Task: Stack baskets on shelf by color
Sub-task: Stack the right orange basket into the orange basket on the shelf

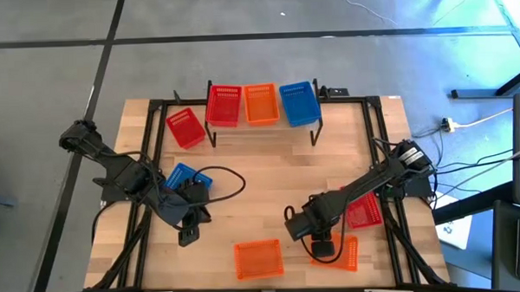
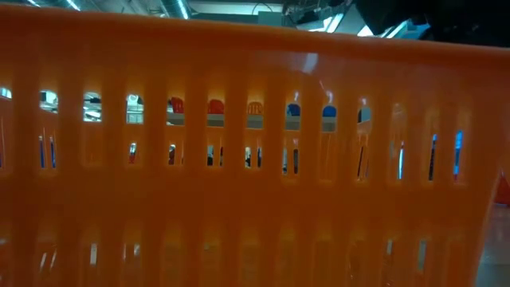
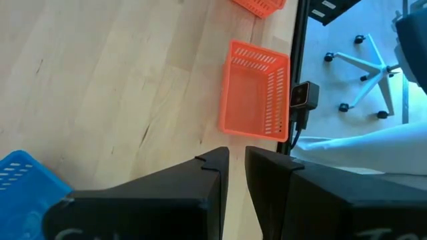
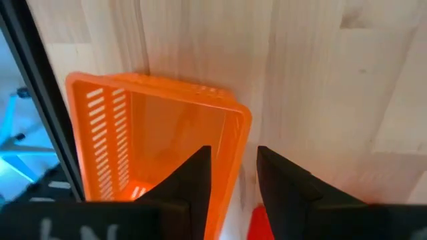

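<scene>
Straddling the wall of an orange basket (image 4: pixel 153 133) at the table's near right edge, the right gripper (image 4: pixel 233 177) has its fingers parted, not yet pinching. Next: close and lift toward the shelf (image 1: pixel 264 128). The left gripper (image 3: pixel 237 167) waits, fingers narrowly apart, empty. I count three orange, three red, two blue baskets.

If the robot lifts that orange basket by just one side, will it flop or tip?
Probably tips: the right gripper straddles only one wall of the orange basket, so it would hang lopsided. It looks like stiff, thin plastic full of slots, so likely light, not floppy.
</scene>
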